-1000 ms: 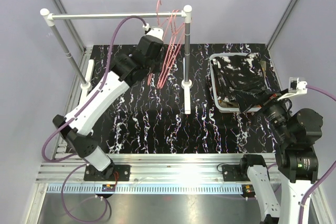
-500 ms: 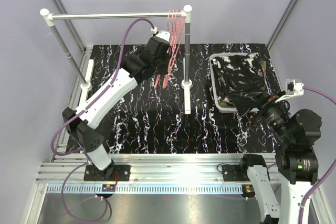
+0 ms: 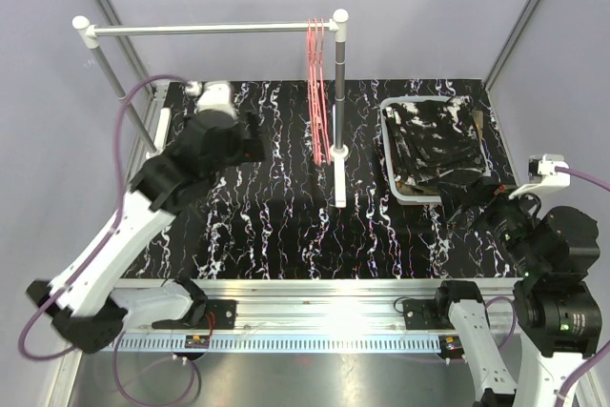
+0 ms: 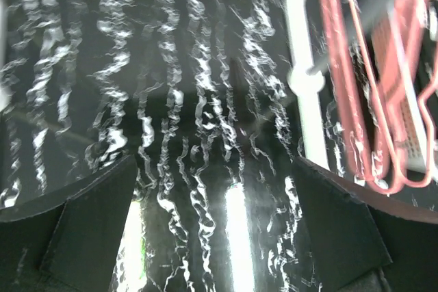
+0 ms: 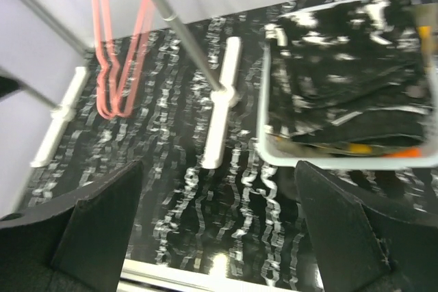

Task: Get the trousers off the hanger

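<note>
Left wrist view motion-blurred; hangers (image 4: 342, 94) cropped at top. Trousers (image 5: 349, 80) stacked in basket (image 5: 342, 163): lower pairs mostly hidden.

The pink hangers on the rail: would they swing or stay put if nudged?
Probably swing: the hangers hang from the rail by hooks alone. Likely light, being thin wire. Bunched together, they may tangle.

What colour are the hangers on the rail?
Pinkish-red hangers, clearest in the left wrist view.

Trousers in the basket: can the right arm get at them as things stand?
Probably yes. The right gripper is open just short of the basket, and the trousers lie uncovered in it, nothing between.
</note>
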